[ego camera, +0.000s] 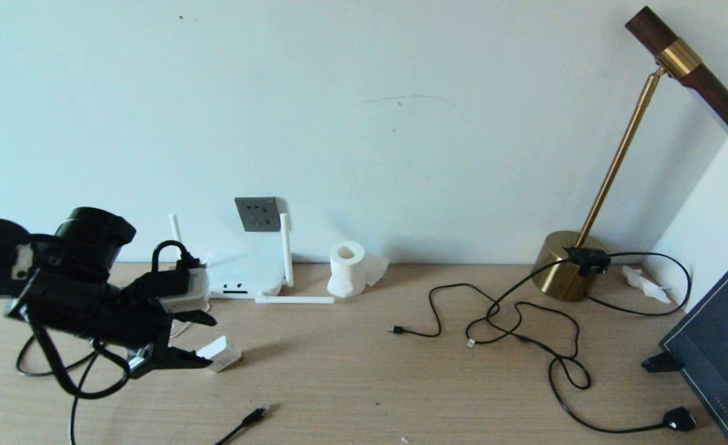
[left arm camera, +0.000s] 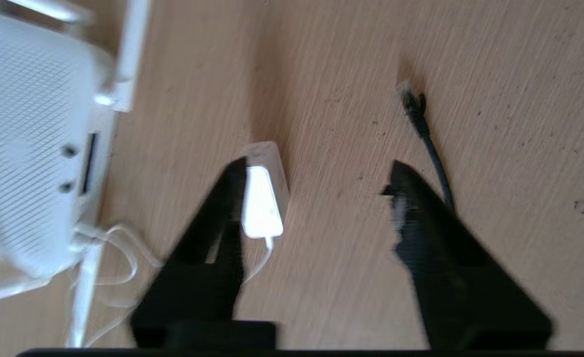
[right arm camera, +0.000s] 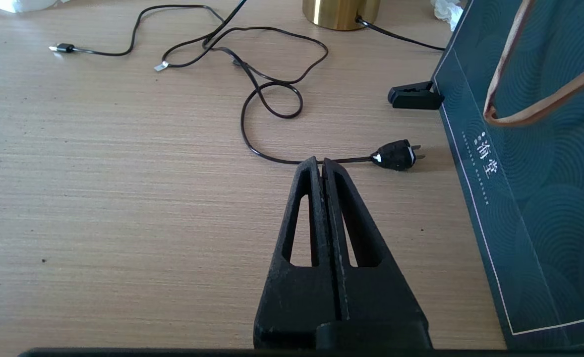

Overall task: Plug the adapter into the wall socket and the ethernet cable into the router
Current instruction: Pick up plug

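Tabletop adapter (left arm camera: 263, 196) beside left end effector (left arm camera: 317, 178)

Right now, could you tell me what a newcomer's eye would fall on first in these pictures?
First, the left gripper, at the desk's left, jaws spread wide, with the white adapter at one fingertip. Just behind it the router sits against the wall under the wall socket, and the ethernet cable plug lies loose at the front edge. On the right a brass lamp trails tangled black cords.
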### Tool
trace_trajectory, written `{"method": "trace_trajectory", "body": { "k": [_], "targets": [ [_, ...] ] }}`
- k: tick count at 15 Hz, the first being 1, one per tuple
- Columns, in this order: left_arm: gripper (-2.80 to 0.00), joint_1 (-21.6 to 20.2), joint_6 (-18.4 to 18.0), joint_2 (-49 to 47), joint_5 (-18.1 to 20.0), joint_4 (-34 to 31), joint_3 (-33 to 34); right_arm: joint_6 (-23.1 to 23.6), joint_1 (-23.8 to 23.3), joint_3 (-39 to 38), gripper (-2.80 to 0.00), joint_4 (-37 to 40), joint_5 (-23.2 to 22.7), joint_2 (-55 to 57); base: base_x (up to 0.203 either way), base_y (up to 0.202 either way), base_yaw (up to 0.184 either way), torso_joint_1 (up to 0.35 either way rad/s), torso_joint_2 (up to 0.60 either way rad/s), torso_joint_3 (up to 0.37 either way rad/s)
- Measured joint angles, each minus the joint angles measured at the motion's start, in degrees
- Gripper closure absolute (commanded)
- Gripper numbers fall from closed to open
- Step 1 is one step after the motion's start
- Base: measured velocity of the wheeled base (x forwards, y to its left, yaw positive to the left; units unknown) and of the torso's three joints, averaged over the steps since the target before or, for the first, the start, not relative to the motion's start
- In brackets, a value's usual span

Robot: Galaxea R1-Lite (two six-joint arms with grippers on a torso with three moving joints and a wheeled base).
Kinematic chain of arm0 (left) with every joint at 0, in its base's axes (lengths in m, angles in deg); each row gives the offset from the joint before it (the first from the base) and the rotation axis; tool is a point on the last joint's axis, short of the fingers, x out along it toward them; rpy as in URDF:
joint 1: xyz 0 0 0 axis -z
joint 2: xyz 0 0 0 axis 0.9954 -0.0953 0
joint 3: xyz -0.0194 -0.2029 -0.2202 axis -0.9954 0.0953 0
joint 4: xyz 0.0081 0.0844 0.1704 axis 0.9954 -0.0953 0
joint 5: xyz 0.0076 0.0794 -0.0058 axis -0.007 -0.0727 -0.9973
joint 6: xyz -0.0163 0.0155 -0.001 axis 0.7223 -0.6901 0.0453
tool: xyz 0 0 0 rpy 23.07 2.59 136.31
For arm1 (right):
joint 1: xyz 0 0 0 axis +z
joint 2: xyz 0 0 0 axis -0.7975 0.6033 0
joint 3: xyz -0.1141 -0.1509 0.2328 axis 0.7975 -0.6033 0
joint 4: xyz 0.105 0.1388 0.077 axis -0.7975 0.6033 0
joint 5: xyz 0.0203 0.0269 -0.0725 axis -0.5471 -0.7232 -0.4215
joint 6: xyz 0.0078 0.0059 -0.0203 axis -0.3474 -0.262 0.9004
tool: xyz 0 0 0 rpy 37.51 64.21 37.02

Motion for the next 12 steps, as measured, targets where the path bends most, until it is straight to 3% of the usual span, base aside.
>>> {"method": "trace_trajectory", "body": {
  "k": [5, 12],
  "targets": [
    [-2.8, -1.3, -2.4, -9.1, 0.3, -3.1, -7.1, 0.0, 0.0, 0.0, 0.0, 0.0, 0.0, 0.0, 0.0, 0.0, 0.0, 0.0, 0.0, 0.0],
    [-2.8, -2.7, -5.1, -16.4, 0.2, -4.5, -10.7, -0.1, 0.0, 0.0, 0.0, 0.0, 0.0, 0.0, 0.0, 0.0, 0.0, 0.0, 0.0, 0.0]
  ]
}}
